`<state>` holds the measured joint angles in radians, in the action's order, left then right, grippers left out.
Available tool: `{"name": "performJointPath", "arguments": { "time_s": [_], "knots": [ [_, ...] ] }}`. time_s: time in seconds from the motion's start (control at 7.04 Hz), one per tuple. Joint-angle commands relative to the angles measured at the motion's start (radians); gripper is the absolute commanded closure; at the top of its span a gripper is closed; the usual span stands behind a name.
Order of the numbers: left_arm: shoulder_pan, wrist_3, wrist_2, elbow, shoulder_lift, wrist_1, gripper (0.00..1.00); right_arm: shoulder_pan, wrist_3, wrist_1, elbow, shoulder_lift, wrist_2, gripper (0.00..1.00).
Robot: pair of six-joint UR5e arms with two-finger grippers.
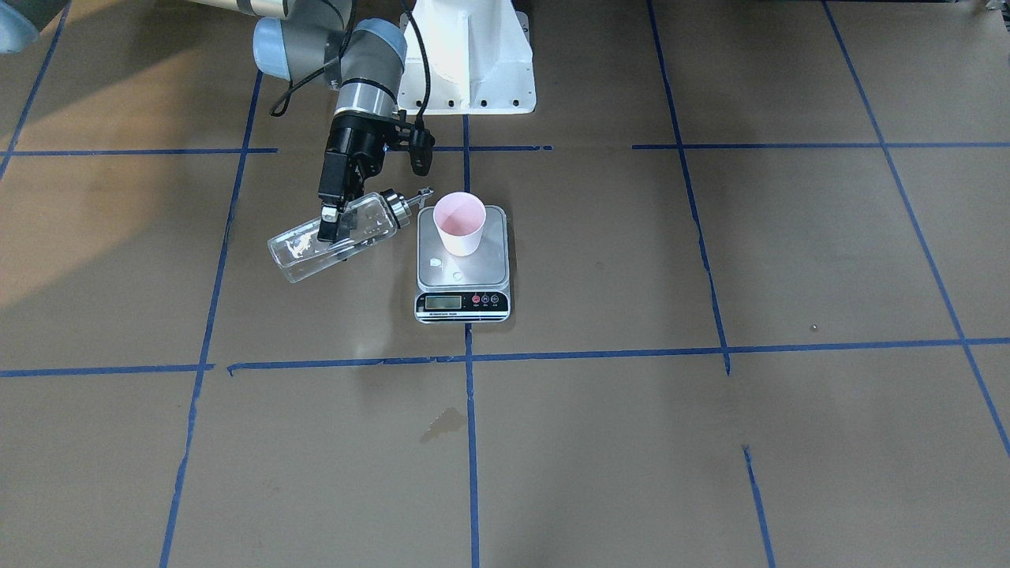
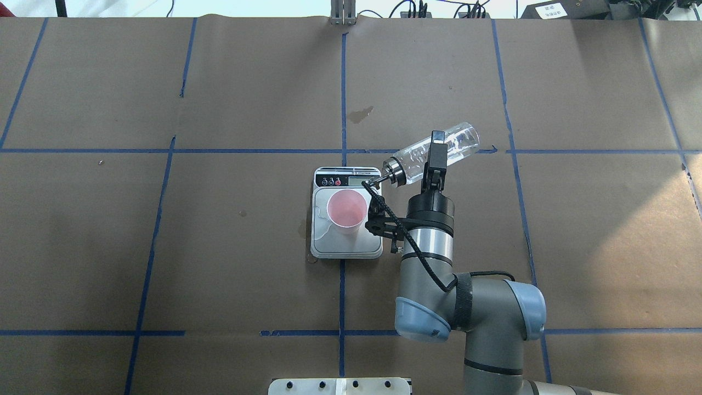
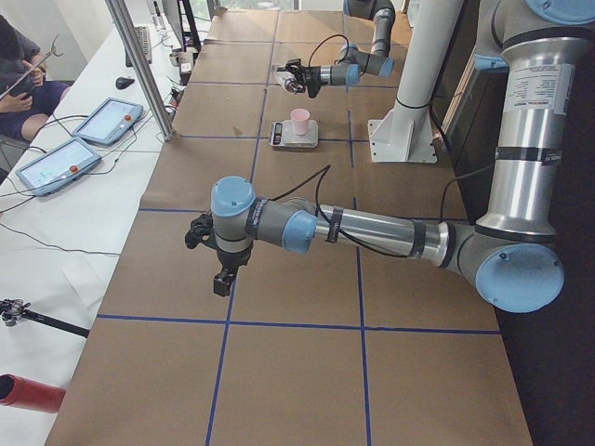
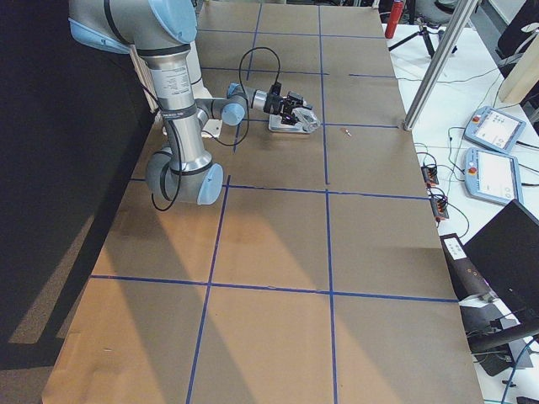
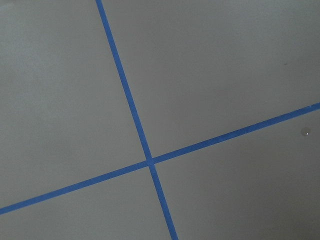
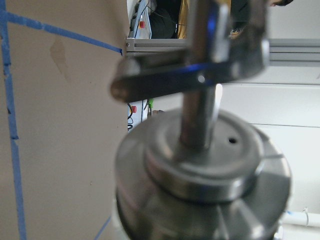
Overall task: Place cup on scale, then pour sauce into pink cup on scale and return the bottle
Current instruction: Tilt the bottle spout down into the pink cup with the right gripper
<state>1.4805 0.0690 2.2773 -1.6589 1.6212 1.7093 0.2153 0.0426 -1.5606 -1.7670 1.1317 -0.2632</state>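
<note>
Cup (image 2: 346, 211) set on scale (image 2: 373, 248) (done); right tool (image 2: 436, 156) pinches tilted bottle (image 2: 459, 141), spout just beside cup rim, so pour prob. underway and return pending; left tool (image 3: 223, 277) state: cannot tell.

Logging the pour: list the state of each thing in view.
cup: upright on the scale.
scale: flat on the table, carrying the cup.
bottle: tilted, spout toward the cup, lifted.
right gripper: shut on the bottle.
left gripper: above the table; open or shut unclear.

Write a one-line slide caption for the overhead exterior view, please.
Right gripper holds the glass bottle tilted, spout toward the pink cup standing on the scale.
</note>
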Motion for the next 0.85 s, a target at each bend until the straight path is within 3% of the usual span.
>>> {"name": "performJointPath", "arguments": {
  "time_s": [0.0,0.14,0.71],
  "knots": [
    [0.0,0.0,0.002,0.008,0.0,0.0,0.0,0.001,0.176,-0.003,-0.003,-0.004,0.053,1.0],
    [0.0,0.0,0.002,0.008,0.002,0.001,0.0,0.001,0.268,-0.003,-0.005,-0.006,0.082,1.0],
    [-0.002,-0.003,0.005,0.018,0.011,0.0,0.0,0.004,0.333,-0.003,-0.022,-0.012,0.093,1.0]
  ]
}}
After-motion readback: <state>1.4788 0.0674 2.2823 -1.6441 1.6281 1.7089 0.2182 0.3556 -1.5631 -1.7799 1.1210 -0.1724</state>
